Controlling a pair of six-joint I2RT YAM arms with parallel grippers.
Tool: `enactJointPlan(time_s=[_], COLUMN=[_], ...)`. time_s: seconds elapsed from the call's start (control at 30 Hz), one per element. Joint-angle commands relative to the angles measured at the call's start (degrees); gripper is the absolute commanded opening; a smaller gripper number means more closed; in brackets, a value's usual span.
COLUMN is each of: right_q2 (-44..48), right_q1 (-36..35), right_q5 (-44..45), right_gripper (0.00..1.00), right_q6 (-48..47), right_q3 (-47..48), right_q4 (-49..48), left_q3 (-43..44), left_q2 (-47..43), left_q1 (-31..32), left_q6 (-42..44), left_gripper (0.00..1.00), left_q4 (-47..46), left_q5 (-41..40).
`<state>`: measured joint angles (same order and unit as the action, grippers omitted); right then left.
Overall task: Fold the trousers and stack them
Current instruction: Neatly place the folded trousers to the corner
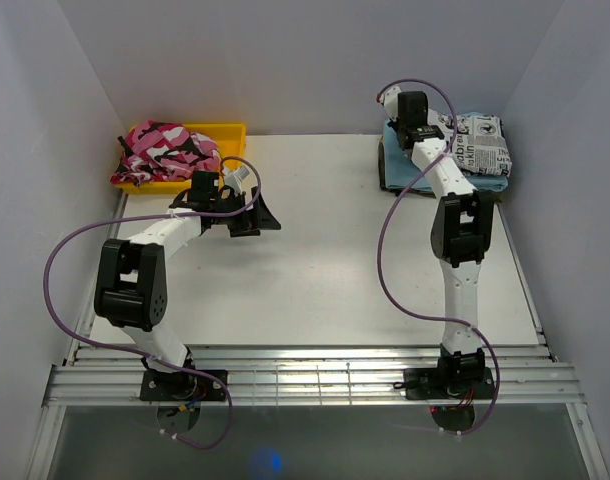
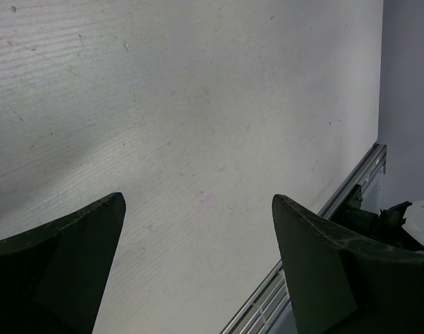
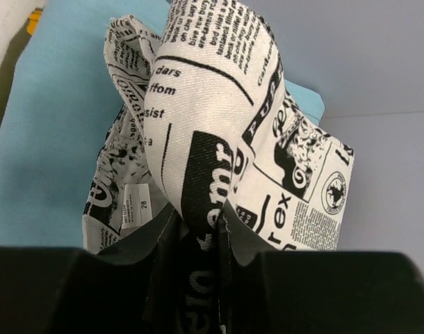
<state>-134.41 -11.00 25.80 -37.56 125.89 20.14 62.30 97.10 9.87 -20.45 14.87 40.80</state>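
Observation:
The trousers [image 1: 482, 143], white with black newspaper print, lie folded at the back right on a light blue folded cloth [image 1: 397, 168]. My right gripper [image 1: 426, 132] is at their left edge and is shut on a bunched fold of the trousers [image 3: 219, 132]; the cloth runs down between the jaws, and a white size label [image 3: 135, 212] shows at the left. My left gripper [image 1: 257, 215] is open and empty over bare table, left of centre. In the left wrist view its two dark fingers [image 2: 316, 257] stand wide apart above the white table top.
A yellow tray [image 1: 220, 135] at the back left holds a pink camouflage garment [image 1: 165, 152]. White walls close in the back and both sides. A metal rail [image 2: 337, 202] runs along the table's edge, and slatted rails [image 1: 315, 375] lie at the near edge.

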Motion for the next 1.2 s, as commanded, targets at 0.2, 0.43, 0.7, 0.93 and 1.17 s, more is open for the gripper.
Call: enactJointPlan(time_s=[0.2, 0.43, 0.7, 0.93, 1.17], right_q2=[4.9, 6.4, 15.0, 28.6, 39.6], right_q1=[-1.4, -1.6, -1.6, 2.7, 20.3], right_q5=[-4.5, -10.9, -19.5, -30.2, -53.2], right_gripper=[0.08, 0.67, 0.90, 0.90, 0.90], right_q6=[0.1, 3.4, 7.6, 11.6, 16.6], right_q3=[-7.8, -12.3, -8.1, -12.0, -27.2], right_q4=[-7.2, 1.1, 7.4, 8.9, 18.3], left_q3=[1.6, 3.3, 6.9, 16.7, 20.9], left_q2=[-0.2, -0.9, -3.1, -3.2, -2.9], left_q1=[-0.3, -0.4, -0.5, -3.4, -4.6], left_q6=[0.9, 2.4, 5.1, 11.2, 23.1], left_gripper=[0.98, 0.98, 0.98, 0.98, 0.98], left_q4=[1.6, 4.0, 7.1, 16.5, 26.2], left_q5=[0.9, 0.3, -0.1, -6.3, -10.9])
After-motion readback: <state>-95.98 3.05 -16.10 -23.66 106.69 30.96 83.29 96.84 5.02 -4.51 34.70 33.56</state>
